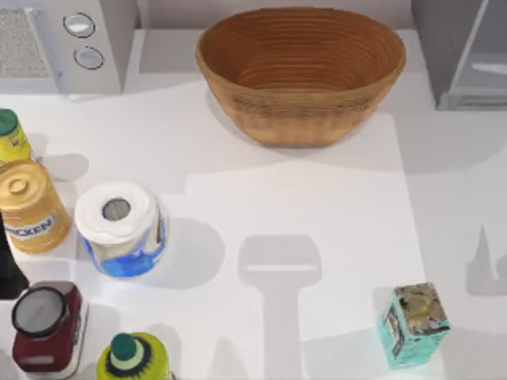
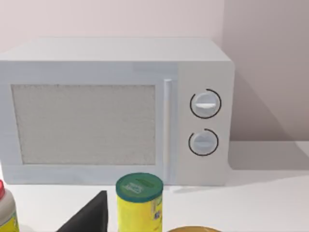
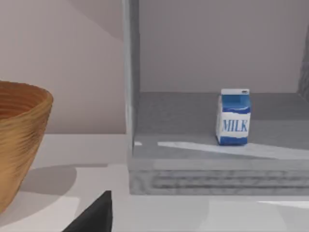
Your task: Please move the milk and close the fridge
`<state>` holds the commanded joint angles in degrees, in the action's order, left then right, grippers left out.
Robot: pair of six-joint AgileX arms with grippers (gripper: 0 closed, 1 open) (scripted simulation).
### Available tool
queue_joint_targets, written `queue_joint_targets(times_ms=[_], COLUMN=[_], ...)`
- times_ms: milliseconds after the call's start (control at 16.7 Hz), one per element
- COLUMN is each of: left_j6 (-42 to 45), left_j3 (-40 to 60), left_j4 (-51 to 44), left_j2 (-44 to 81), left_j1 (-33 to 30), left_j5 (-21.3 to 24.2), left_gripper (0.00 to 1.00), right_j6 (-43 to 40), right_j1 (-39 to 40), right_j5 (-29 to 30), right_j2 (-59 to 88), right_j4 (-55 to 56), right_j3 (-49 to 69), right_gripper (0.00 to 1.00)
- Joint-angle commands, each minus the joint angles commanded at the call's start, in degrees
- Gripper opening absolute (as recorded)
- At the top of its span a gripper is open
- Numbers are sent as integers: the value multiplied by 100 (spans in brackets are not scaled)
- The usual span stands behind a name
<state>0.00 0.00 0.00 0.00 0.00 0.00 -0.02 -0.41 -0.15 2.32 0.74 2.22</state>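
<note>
The milk (image 3: 233,117) stands upright inside the open fridge (image 1: 463,55) at the far right; I cannot tell either gripper's state.

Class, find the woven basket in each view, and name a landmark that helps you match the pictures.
Top view: basket at the back, centre.
Left wrist view: the camera faces the microwave instead.
Right wrist view: basket on the table beside the fridge.
Shared landmark: the fridge, at the top view's back right.
</note>
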Motion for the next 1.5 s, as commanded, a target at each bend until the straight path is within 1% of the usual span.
queue_joint_targets(times_ms=[120, 480, 600, 720, 840, 960, 1320, 1500], left_j6=[0, 0, 0, 0, 0, 0, 0, 0], left_j3=[0, 0, 0, 0, 0, 0, 0, 0], left_j4=[0, 0, 0, 0, 0, 0, 0, 0], left_j2=[0, 0, 0, 0, 0, 0, 0, 0], left_j1=[0, 0, 0, 0, 0, 0, 0, 0], left_j5=[0, 0, 0, 0, 0, 0, 0, 0], left_gripper=[100, 100, 100, 100, 100, 100, 100, 100], right_j6=[2, 0, -9, -18, -18, -9, -32, -73], right_j1=[38, 22, 18, 11, 1, -12, -39, -22], right_j5=[14, 12, 17, 29, 45, 65, 115, 109], right_j2=[-214, -215, -366, -690, -1155, -1708, -3434, -4118], right_j4=[-68, -73, -262, -688, -1360, -2263, -5840, -7234], right_j3=[-205, -206, -81, 186, 571, 1029, 2450, 3004], right_gripper=[100, 100, 100, 100, 100, 100, 100, 100])
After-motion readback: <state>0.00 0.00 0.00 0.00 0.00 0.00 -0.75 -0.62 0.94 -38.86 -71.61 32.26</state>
